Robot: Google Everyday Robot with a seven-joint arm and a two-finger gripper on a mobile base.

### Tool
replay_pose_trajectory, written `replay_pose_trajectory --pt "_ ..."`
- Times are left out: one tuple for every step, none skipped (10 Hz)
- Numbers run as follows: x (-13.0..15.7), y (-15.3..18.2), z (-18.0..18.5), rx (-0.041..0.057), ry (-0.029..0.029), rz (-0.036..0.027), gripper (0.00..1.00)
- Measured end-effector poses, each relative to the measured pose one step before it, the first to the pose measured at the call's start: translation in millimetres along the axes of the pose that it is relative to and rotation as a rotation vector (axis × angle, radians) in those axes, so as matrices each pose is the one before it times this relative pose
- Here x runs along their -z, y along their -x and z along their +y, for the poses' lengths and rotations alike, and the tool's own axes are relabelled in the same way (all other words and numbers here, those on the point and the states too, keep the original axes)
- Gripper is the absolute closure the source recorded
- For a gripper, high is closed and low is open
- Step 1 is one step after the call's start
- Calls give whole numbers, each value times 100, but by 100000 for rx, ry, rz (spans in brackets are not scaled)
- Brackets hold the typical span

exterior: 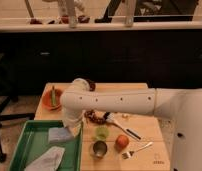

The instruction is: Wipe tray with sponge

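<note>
Arm (pixel 114 102): white, the largest item in view, reaching from the right across the counter, elbow bent down toward the tray's far right corner.

Counter (pixel 144 127): light wooden top, carrying everything below.

Tray (pixel 29 147): green, raised sides, at the counter's left front. It holds the sponge and a cloth.

Cloth (pixel 48 159): pale grey-white, crumpled, lying in the tray's near half, just in front of the sponge.

Sponge (pixel 60 134): light blue block, inside the tray by its right wall, directly beneath the arm's end.

Orange bowl (pixel 52 98): behind the tray, with something green upright in it.

Hand (pixel 70 131): above the tray's right wall, right at the sponge; its fingers are pressed together. Whether they pinch the sponge or only rest against it cannot be told, as the wrist covers the contact.

Red fruit (pixel 122 141), metal cup (pixel 98 148), green cup (pixel 101 132), fork (pixel 136 149), small black bar (pixel 131 133): a cluster to the right of the tray, near the forearm.

Risks, as judged:
- If the grip on the sponge is poor, a wiping stroke would leave it behind.
- The cloth lies in the wiping path; a stroke toward the front would drag or bunch it.
- The hand works close to the right wall; pushing sideways could shove the tray along the counter.
- The forearm passes low over the cups; a wide sweep could tip them.
</note>
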Motion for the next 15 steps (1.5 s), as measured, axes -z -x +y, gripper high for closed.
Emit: replay_pose_trajectory --pt "-548 1742 -1109 3022 1011 494 100" --pt "-409 1223 -733 1870 525 403 100" --pt "-605 1358 -814 1579 314 1383 100" --pt "-795 913 -547 391 50 1666 100" --pt "-788 745 -336 -52 105 973 100" --pt "-1099 168 -503 -1382 -482 1902 100" --pt "-1146 -357 -113 -1448 110 913 100" --pt "-1106 -828 16 -1929 653 780 100" --pt "-849 -279 -207 -779 1045 230 100" --pt "-929 -651 -278 -1380 992 408 100" --pt "-1012 -855 -205 -1511 1521 678 100" --pt "-1010 -929 -184 -1719 1255 262 100" --pt "-897 -1054 92 -1547 1940 879 100" --pt "-718 -822 99 -849 1589 1459 100" --pt "-488 -596 200 -522 809 1116 100"
